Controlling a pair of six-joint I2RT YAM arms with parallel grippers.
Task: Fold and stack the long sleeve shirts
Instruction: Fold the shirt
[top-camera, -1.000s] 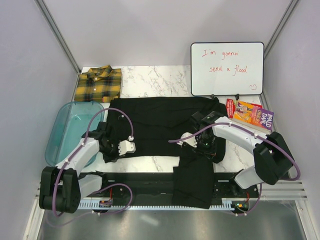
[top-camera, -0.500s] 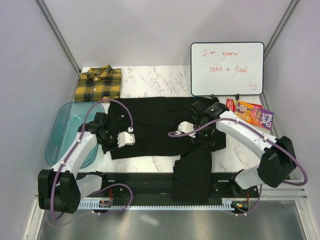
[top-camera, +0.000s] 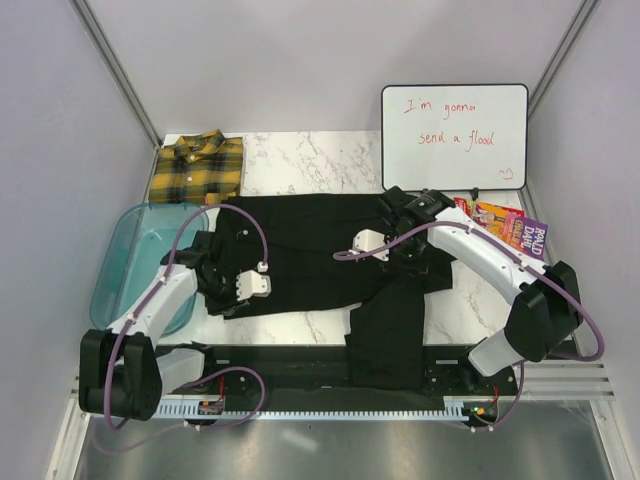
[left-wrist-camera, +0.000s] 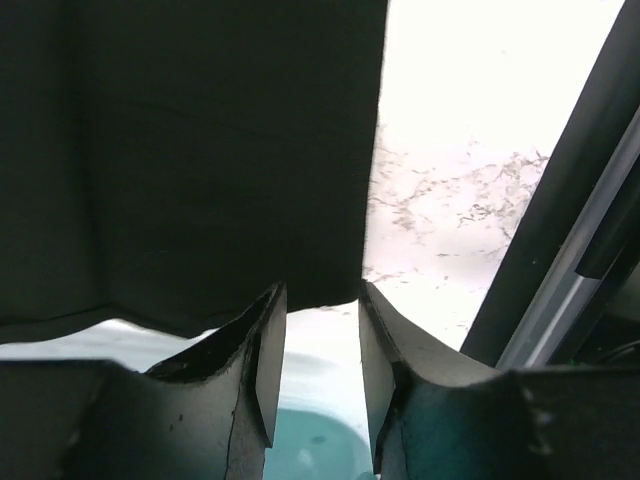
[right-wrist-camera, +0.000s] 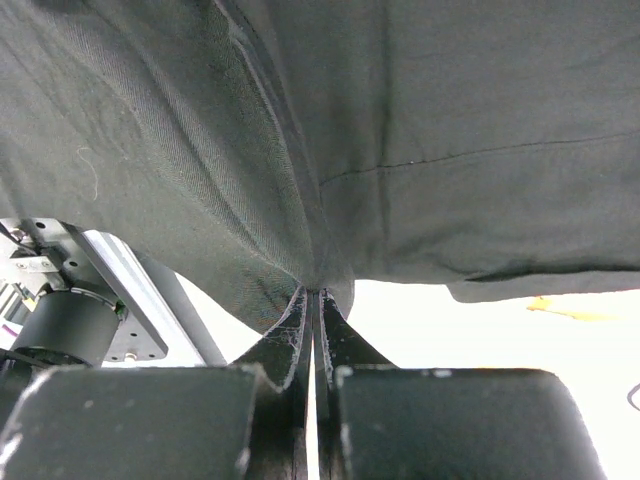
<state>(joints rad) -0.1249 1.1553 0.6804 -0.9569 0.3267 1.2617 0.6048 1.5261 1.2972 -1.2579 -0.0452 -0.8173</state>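
Left claw (top-camera: 235, 288), seen from above, sits over the near left edge of your plain black button-up cloth shirt (top-camera: 310, 245). That shirt lies spread on the white marbled table (top-camera: 300, 155), reaching across to your right claw (top-camera: 395, 255) on its far right part. Well behind the left claw lies the folded yellow-and-black plaid shirt (top-camera: 198, 167); the translucent blue plastic tub (top-camera: 120, 260) sits just to its left.

Left wrist: fingers (left-wrist-camera: 265, 360) parted, released, black hem right at the tips.

Right wrist: fingers (right-wrist-camera: 290, 340) clenched, pinching a gathered fold of black cloth.
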